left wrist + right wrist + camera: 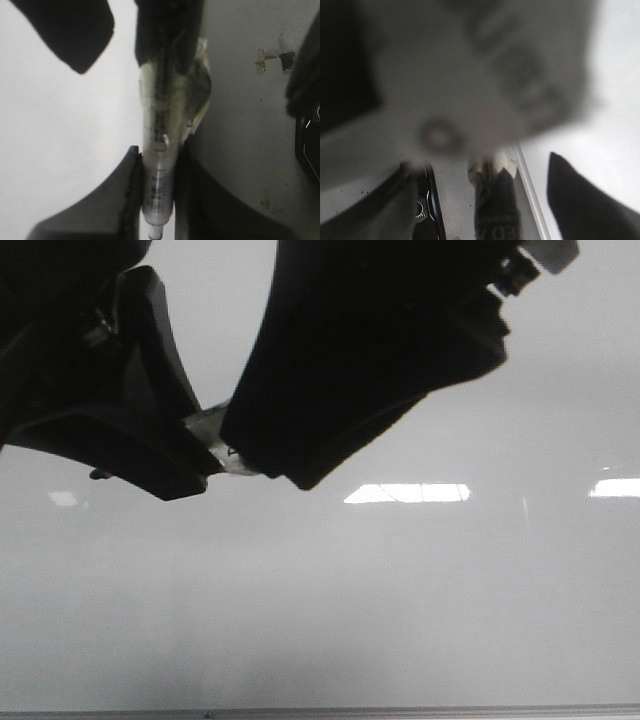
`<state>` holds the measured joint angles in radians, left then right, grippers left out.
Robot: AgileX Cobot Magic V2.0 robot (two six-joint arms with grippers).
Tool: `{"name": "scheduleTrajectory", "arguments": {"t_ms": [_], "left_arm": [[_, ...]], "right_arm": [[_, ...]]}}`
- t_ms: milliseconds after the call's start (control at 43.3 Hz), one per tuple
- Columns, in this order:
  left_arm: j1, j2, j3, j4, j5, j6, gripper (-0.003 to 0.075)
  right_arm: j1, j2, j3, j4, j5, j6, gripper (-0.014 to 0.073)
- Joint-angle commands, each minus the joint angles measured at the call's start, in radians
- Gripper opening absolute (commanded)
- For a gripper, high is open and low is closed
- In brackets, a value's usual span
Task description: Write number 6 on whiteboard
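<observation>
My left gripper (157, 152) is shut on a pale marker pen (159, 185), with the pen's tip (157, 232) poking out behind the fingers. The marker's far end is dark and wrapped in clear tape (197, 85). My right gripper (480, 167) stands with its jaws apart on either side of that dark end (495, 205), without closing on it. In the front view both grippers, left (195, 475) and right (290, 465), meet at the marker (222, 440) above the whiteboard (400, 590). No number 6 shows on the board.
The board's thin grey metal edge (400, 712) runs along the near side and shows in the right wrist view (530, 192). Beside the board lies a grey surface with flecks (272, 57) and a black device (427, 210). A large pale blur fills the right wrist view.
</observation>
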<state>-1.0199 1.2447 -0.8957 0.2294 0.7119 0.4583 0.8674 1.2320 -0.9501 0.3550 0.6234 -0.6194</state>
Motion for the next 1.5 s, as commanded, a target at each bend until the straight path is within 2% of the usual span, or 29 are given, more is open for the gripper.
{"name": "scheduleTrajectory", "arguments": {"t_ms": [0, 254, 323, 416, 555, 624, 670, 739, 832, 855, 994, 1040, 1248, 1479], "left_arm": [[-0.007, -0.030, -0.032, -0.005, -0.061, -0.007, -0.0011], [-0.007, -0.036, -0.032, -0.007, -0.059, -0.011, -0.0008], [-0.007, -0.036, -0.032, -0.007, -0.059, -0.034, 0.0018], [-0.007, -0.036, -0.032, -0.007, -0.055, -0.034, 0.0134], [-0.007, -0.036, -0.032, -0.009, -0.064, -0.034, 0.0435], [-0.007, -0.036, -0.032, -0.010, -0.064, -0.034, 0.0520], [-0.007, -0.036, -0.032, -0.012, -0.064, -0.034, 0.0525], [-0.007, -0.036, -0.032, -0.016, -0.064, -0.034, 0.0507], [-0.007, -0.036, -0.032, -0.016, -0.064, -0.034, 0.0404], [-0.007, -0.036, -0.032, -0.016, -0.064, -0.034, 0.0368], [0.001, -0.036, -0.032, -0.022, -0.070, -0.082, 0.0043], [0.010, -0.040, -0.032, -0.039, -0.074, -0.084, -0.0018], [0.081, -0.221, 0.059, -0.133, -0.262, -0.084, -0.0020], [0.137, -0.617, 0.331, -0.286, -0.503, -0.084, -0.0020]], "right_arm": [[0.000, -0.018, -0.035, 0.019, -0.056, -0.012, 0.0382], [-0.004, -0.018, -0.035, 0.001, -0.020, -0.012, -0.0001], [-0.004, -0.018, -0.035, -0.008, -0.011, -0.012, -0.0074], [-0.004, -0.021, -0.034, -0.019, -0.003, -0.012, -0.0060], [-0.036, -0.060, 0.009, -0.072, 0.012, 0.000, -0.0059], [-0.088, -0.096, 0.054, -0.072, 0.016, 0.010, -0.0059], [-0.126, -0.122, 0.085, -0.072, 0.016, 0.020, -0.0059], [-0.194, -0.168, 0.132, -0.072, 0.013, 0.032, -0.0059], [-0.280, -0.227, 0.173, -0.070, -0.011, 0.043, -0.0059], [-0.298, -0.244, 0.178, -0.065, -0.021, 0.043, -0.0059], [-0.341, -0.299, 0.177, -0.050, -0.066, 0.043, -0.0059], [-0.341, -0.306, 0.177, -0.050, -0.067, 0.043, -0.0059], [-0.341, -0.312, 0.177, -0.050, -0.069, 0.043, -0.0059], [-0.341, -0.312, 0.177, -0.046, -0.143, 0.043, -0.0059]]}}
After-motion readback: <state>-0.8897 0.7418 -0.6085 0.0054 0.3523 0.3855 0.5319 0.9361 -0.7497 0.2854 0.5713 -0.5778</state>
